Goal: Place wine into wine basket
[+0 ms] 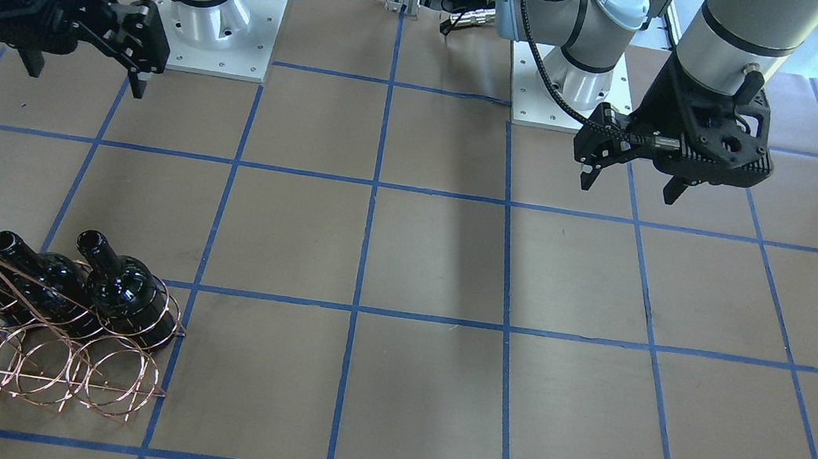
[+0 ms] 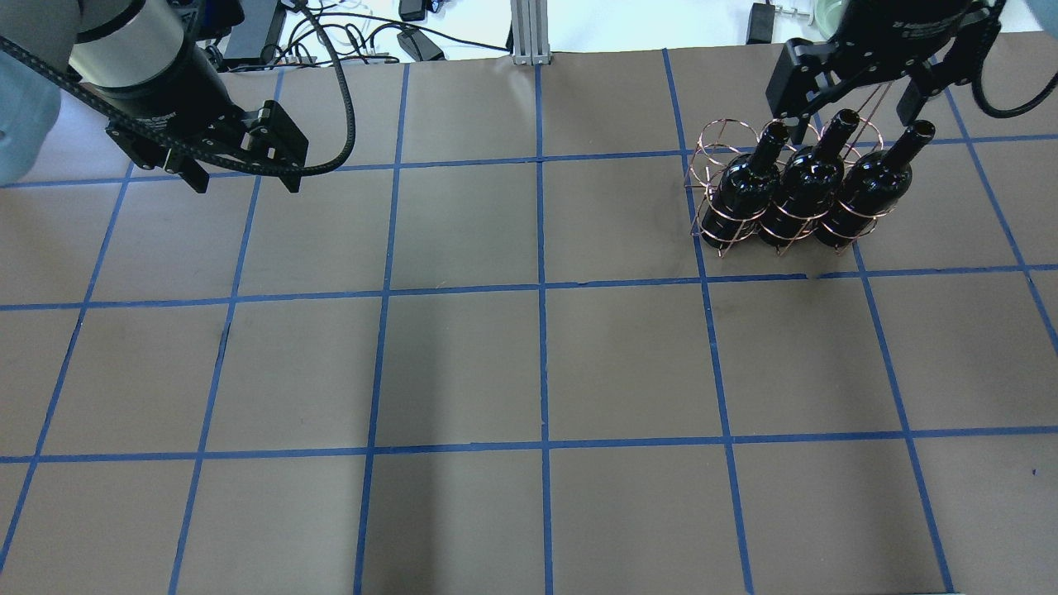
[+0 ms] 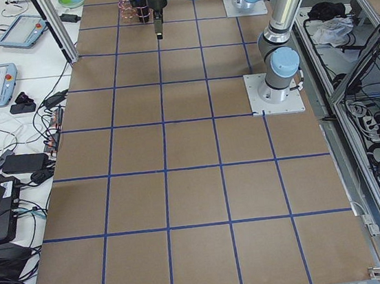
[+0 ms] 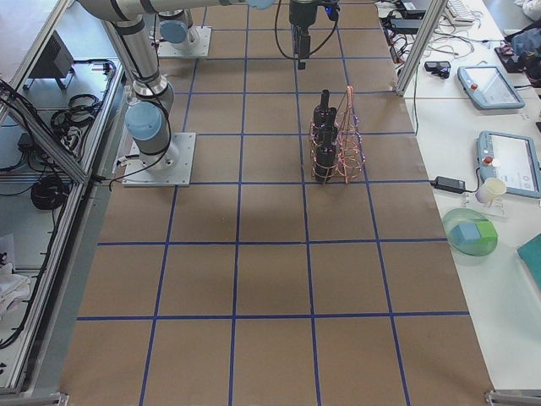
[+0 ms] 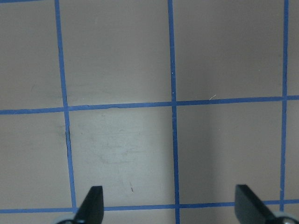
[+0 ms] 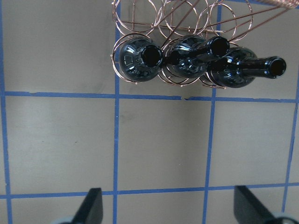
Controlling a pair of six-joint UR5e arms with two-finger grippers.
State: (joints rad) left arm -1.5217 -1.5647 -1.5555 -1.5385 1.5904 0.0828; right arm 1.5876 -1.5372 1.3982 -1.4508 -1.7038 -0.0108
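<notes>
Overhead exterior crops spread right gripper (image 2: 851,111) above wine (image 2: 806,186) in wine basket (image 2: 712,145); left gripper (image 2: 245,182) likewise spread.

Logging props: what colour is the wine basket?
The wine basket is rose-gold copper, clearest in the exterior front-facing view.

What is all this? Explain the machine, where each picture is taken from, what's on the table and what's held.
Two robot arms stand at a brown table marked with blue tape squares. Each ends in a two-finger claw: the left gripper and the right gripper. Both are open and hold nothing. One picture looks down from above the table, one faces it, two look along the table from its ends, and two come from cameras on the wrists. On the table stands a copper wire wine basket with three dark wine bottles resting in one row of its rings; the other row is empty.
</notes>
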